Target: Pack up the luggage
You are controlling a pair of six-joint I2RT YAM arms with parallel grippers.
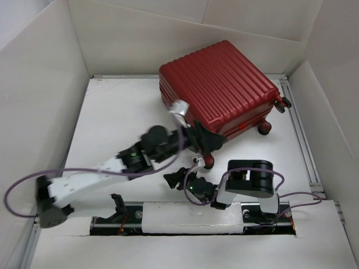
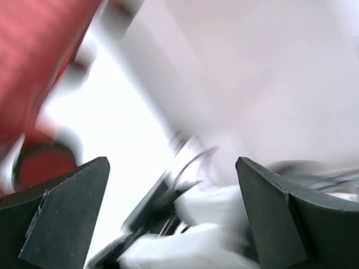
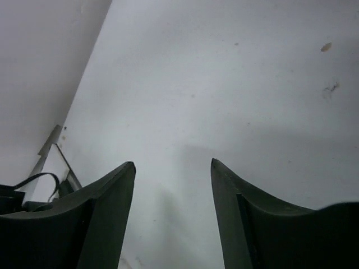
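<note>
Your left pincer [image 2: 172,162] gapes wide at the near edge of the red suitcase [image 1: 219,89]. Your right pincer [image 3: 173,162] hangs open over the table [image 3: 235,84], holding nothing. The suitcase lies shut, far and right of centre, so packing looks nearly done. Whether it is latched, I cannot tell.

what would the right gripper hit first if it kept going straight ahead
Probably the bare table: its wrist view shows only that white surface ahead of the open right gripper, though depth is unclear.
</note>
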